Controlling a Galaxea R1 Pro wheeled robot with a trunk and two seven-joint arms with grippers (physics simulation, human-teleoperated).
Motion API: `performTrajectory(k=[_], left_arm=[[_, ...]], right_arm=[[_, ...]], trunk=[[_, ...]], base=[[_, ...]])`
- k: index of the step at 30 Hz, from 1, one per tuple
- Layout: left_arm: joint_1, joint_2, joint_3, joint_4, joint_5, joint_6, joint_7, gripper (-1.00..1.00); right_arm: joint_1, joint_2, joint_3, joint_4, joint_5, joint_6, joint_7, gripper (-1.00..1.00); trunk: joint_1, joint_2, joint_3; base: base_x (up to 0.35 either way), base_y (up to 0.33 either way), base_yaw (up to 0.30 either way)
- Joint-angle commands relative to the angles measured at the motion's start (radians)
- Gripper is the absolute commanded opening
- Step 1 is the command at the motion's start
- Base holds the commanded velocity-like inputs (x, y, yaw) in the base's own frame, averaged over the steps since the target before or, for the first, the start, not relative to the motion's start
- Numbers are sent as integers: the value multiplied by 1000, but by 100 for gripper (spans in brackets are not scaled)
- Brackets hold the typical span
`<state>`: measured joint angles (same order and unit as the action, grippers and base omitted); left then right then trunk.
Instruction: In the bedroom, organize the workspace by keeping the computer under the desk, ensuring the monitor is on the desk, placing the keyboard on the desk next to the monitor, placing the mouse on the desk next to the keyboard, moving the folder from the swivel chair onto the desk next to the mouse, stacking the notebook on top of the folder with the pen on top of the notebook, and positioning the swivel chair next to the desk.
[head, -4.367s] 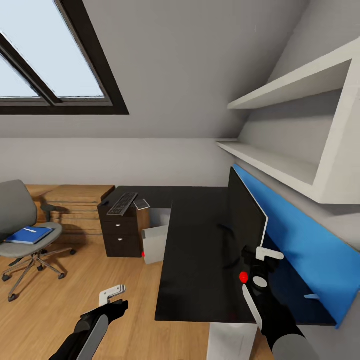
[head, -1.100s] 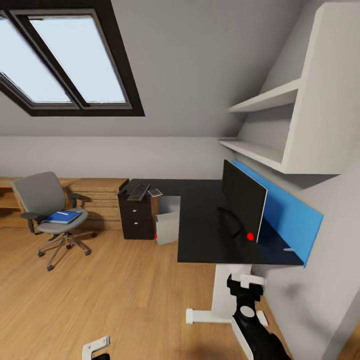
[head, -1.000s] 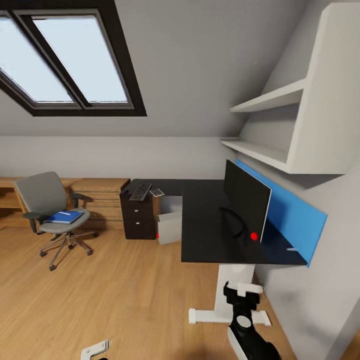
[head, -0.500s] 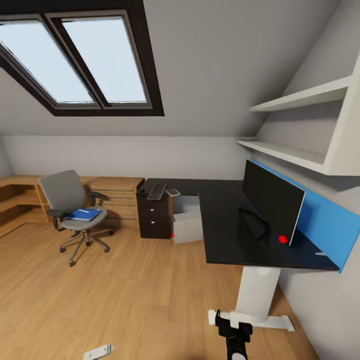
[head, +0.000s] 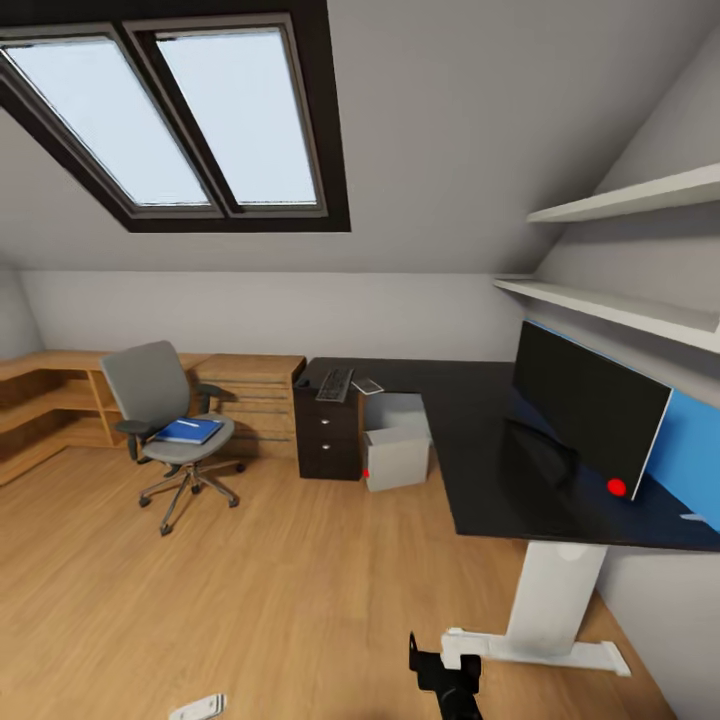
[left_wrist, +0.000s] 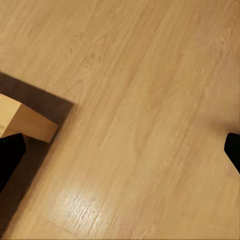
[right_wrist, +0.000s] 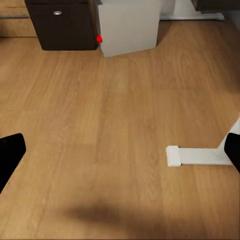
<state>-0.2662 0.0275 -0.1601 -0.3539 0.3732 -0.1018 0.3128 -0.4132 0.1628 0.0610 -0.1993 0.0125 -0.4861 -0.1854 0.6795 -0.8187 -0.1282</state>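
The grey swivel chair (head: 160, 405) stands on the floor left of the desk (head: 480, 450), apart from it. On its seat lies the blue folder (head: 188, 431) with a thin whitish pen (head: 188, 424) on top. The monitor (head: 588, 408) stands on the black desk top at the right. At the desk's far left end lie the keyboard (head: 335, 384) and the small grey notebook (head: 367, 386). The computer (head: 398, 452) stands under the desk beside the drawer unit (head: 328, 442). My left gripper (left_wrist: 120, 155) and right gripper (right_wrist: 120, 152) hang open and empty over the floor.
A light wooden dresser (head: 250, 400) and low shelves (head: 45, 400) line the back wall behind the chair. The desk's white leg and foot (head: 545, 625) stand close to my right gripper (head: 440, 668). White wall shelves (head: 620, 310) hang above the monitor. Wide wooden floor (head: 250, 580) lies ahead.
The whole view has shifted: the camera has backed away from the desk and turned left, bringing chair and dresser further in. Both arms have sunk to the lower edge. The things stay put.
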Motion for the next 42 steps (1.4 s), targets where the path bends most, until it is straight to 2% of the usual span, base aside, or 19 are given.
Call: performTrajectory(k=[1, 12, 24, 35, 36, 37, 42], left_arm=[[-1, -3, -9, 1, 7, -4, 5, 100], [-1, -5, -9, 3, 5, -3, 5, 100], [-1, -6, -9, 3, 4, -4, 5, 100], [-1, -6, -9, 3, 5, -7, 6, 100], [-1, -6, -9, 3, 4, -11, 6, 100], [-1, -6, -9, 4, 5, -42, 5, 100], [-1, -6, -9, 27, 4, -56, 5, 100]], right_arm=[[-1, 0, 6, 2, 2, -18, -8, 100], [-1, 1, 8, 21, 4, -28, -8, 100], [-1, 1, 10, 23, 4, -28, -8, 100], [-1, 0, 8, 23, 4, -26, -8, 100], [-1, 0, 8, 23, 4, -26, -8, 100], [-1, 0, 8, 23, 4, -27, -8, 100], [-1, 1, 8, 23, 3, -26, -8, 100]], trunk=[[1, -1, -2], [1, -1, -3], [1, -1, -20], [1, -1, -38], [1, -1, -39], [1, -1, -41], [1, -1, -49]], base=[[223, 270, 0], [259, 242, 0], [276, 220, 0], [80, 19, 0], [40, 7, 0], [257, 61, 0], [298, 71, 0]])
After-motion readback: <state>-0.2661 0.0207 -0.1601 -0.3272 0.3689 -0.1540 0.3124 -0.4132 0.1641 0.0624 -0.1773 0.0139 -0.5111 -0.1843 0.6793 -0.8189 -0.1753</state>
